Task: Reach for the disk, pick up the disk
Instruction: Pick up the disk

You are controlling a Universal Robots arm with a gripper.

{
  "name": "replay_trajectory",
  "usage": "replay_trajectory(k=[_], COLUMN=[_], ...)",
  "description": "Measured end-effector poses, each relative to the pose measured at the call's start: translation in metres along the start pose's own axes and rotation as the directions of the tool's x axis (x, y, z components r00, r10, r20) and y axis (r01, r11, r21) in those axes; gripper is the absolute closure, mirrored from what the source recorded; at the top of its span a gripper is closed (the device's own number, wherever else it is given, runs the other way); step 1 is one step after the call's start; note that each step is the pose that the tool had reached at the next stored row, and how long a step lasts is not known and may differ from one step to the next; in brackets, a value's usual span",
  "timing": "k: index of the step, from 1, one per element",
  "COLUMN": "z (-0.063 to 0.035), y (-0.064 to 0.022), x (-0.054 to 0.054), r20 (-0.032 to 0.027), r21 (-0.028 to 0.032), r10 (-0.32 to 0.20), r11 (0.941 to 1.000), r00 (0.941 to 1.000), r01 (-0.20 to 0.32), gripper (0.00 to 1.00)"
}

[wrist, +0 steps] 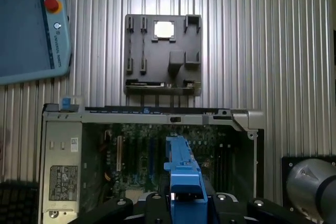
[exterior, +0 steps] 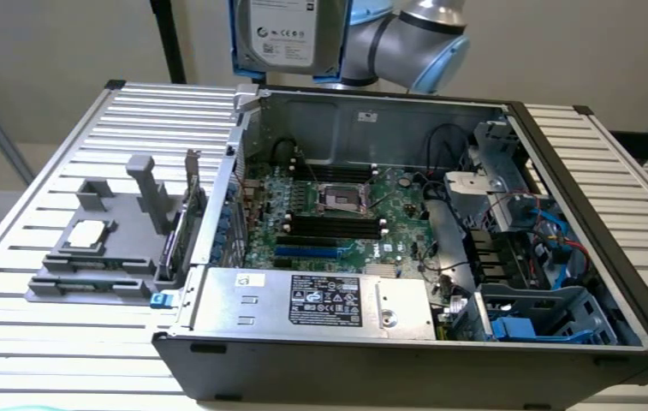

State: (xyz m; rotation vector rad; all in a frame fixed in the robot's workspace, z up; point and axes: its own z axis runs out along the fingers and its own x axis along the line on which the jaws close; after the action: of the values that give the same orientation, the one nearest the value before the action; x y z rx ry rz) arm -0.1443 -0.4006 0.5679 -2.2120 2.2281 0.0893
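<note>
Exterior view: disk held high above the far left corner of the open computer case, white label facing the camera, blue carrier bracket framing its edges, well clear of the bench. Wrist view: same disk seen edge-on, blue bracket clamped in the hand, so hand clenched on the disk, with the motherboard below. Risks, offered as judgement: grip apparently on the plastic bracket rather than the metal body, so possible flex or slip under a quick swing of the arm; a drop from up here likely onto the motherboard or the case rim, harming both. Also some chance of clipping the case wall during any low sideways travel. Grey fixture on the bench to the left, well apart from the disk.
</note>
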Motion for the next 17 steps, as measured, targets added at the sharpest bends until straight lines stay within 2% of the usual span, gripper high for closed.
replay_trajectory(k=[6,17], z=[-0.0014,-0.0034], y=[-0.0187,-0.0454], x=[0.015,0.048], r20=[0.0,0.0], r21=[0.0,0.0], r10=[0.0,0.0], r11=[1.0,1.0], r00=[1.0,1.0], r01=[0.0,0.0], gripper=[0.67,0.67])
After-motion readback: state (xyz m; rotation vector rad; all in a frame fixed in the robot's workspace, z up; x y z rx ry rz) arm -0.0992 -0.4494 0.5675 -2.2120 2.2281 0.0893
